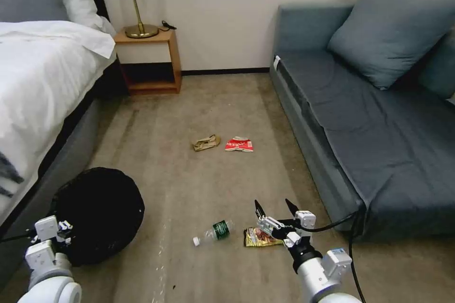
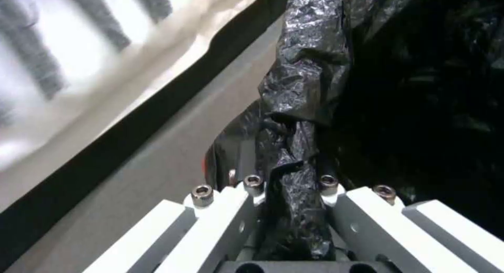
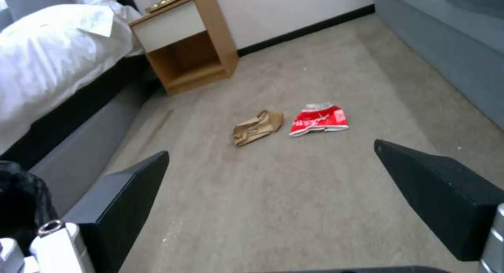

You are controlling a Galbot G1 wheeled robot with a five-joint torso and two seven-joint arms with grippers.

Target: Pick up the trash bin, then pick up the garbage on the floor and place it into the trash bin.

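Beige carpet [image 1: 199, 104] — bed [image 1: 38, 66], sofa [image 1: 369, 118].

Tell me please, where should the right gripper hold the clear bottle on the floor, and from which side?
Probably across the labelled middle of the clear bottle, coming from above. It lies flat on the floor, white cap toward the trash bin, so the round body gives two free sides. The snack wrapper lies close beside its base. The right gripper hovers open nearby.
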